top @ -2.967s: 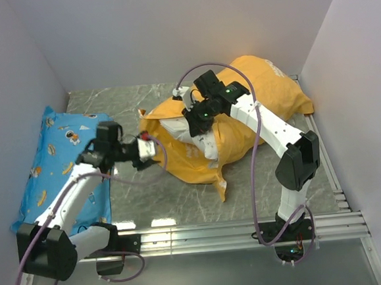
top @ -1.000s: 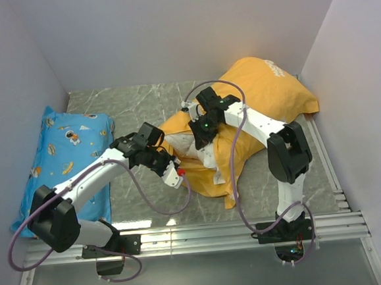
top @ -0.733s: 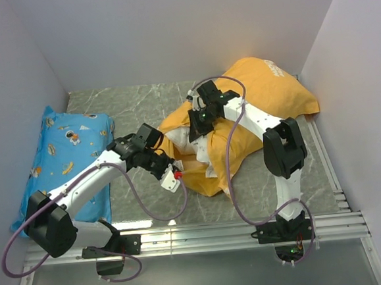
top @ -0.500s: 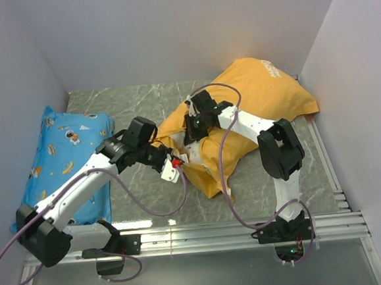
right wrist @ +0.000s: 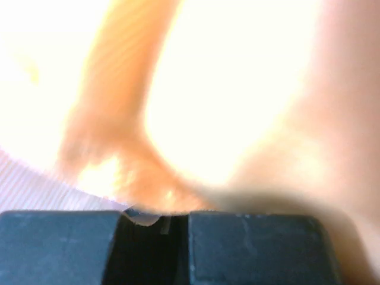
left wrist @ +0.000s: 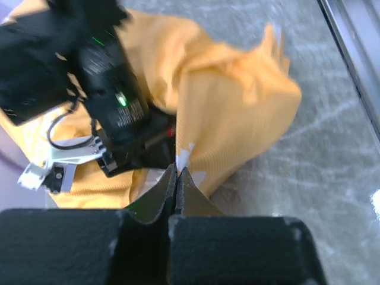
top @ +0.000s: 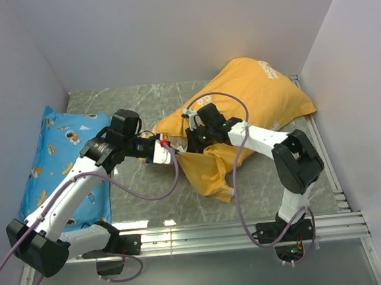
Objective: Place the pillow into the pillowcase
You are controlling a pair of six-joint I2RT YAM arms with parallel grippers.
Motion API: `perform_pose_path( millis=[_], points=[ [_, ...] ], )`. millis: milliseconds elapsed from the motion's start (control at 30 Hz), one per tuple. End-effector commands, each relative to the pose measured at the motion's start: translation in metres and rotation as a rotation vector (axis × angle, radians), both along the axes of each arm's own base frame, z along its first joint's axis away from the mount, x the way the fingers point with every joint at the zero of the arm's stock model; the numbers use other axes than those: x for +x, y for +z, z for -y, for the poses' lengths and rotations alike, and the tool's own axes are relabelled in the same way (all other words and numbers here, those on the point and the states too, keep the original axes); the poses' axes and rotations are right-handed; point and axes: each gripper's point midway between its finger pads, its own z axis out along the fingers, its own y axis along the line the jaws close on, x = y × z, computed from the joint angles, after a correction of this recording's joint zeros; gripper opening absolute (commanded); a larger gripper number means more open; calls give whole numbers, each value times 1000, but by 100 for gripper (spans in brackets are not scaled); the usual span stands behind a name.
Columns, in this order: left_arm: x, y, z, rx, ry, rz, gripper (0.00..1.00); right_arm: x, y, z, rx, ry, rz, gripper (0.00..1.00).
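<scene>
- Our left tool (left wrist: 176,173) has its two black fingers pressed flat together, the tips right at a fold of the large orange fabric pillowcase (left wrist: 237,107); we cannot tell whether any cloth is caught between them
- A small white fleck sits just past those tips; we cannot say whether it is a printed logo or a bit of filling
- Our right tool (right wrist: 154,221) is closed down narrow too, with cloth crowding its lens as a bright orange blur; in the left wrist view a fold runs off its fingers, so we judge it is pinching the pillowcase at the open end, probably to keep the mouth in place
- The two tools sit just beside each other at that mouth, one reaching in from each side, which would suit one holding the hem while the other tucks or pulls
- From above we see nothing we can be sure is the plain white stuffed pillow; the far end of the pillowcase, by the back right corner, is plump and rounded, so we judge the pillow is inside and largely covered
- The near end lies limp, a loose flap trailing towards the arm bases; we reckon only the hem is left to settle
- Around it lies the grey marbled desk (top: 141,100), and the blue cartoon-print pillow (top: 60,159) rests by the left wall, well apart
</scene>
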Motion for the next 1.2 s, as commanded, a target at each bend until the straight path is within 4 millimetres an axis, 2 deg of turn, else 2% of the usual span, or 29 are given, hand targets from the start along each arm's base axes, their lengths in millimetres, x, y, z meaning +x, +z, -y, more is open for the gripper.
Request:
perform_pose_path(
  millis=[0,67,100,133,167,233,267,333,367,467,500,567,633,800,833,900,933,1000,1067,1100,1133,1167],
  points=[
    [-27,-21,-8,42,-150,64,0,-60,22,19,-3,355,-22,0],
    [-30,-45,-12,85,-143,35,0,-72,32,24,-42,476,42,0],
    [-29,-68,-17,133,-123,9,0,-80,28,33,-81,529,46,0],
    [-27,-79,-20,155,-106,0,0,-84,26,37,-106,555,56,0],
    [-19,-85,-18,159,-86,13,0,-89,19,41,-150,588,57,0],
    [-9,-103,-27,216,-26,0,0,-106,3,53,-227,672,15,0],
    [-3,-103,-28,226,-20,19,0,-118,-14,60,-284,709,-24,0],
    [12,-89,-30,214,35,54,0,-125,-30,67,-319,731,-45,0],
    [20,-74,-29,201,49,87,0,-132,-44,75,-345,738,-81,0],
    [37,-62,-48,228,87,133,0,-135,-65,92,-400,729,-122,0],
    [48,-49,-56,219,121,164,0,-130,-68,97,-410,708,-118,0],
    [54,-27,-62,179,145,207,0,-132,-72,102,-412,692,-138,0],
    [64,8,-64,115,183,281,0,-133,-73,103,-416,686,-149,0],
    [56,114,-57,-116,223,491,0,-126,-77,101,-437,679,-159,0],
    [53,129,-54,-150,214,517,0,-124,-77,100,-439,675,-157,0],
    [37,140,-40,-155,129,548,0,-121,-72,95,-428,661,-165,0],
    [30,138,-33,-153,103,536,0,-120,-69,91,-419,657,-169,0],
    [7,103,-19,-118,6,425,0,-114,-56,81,-387,650,-156,0],
    [-16,59,-16,-51,-75,317,0,-110,-47,77,-375,647,-132,0],
    [-36,9,-15,14,-128,192,0,-111,-46,78,-379,653,-136,0],
    [-47,-15,-17,47,-144,135,1,-111,-45,79,-381,654,-140,0],
    [-62,-55,-23,99,-162,50,5,-113,-47,81,-385,658,-150,0]
  ],
)
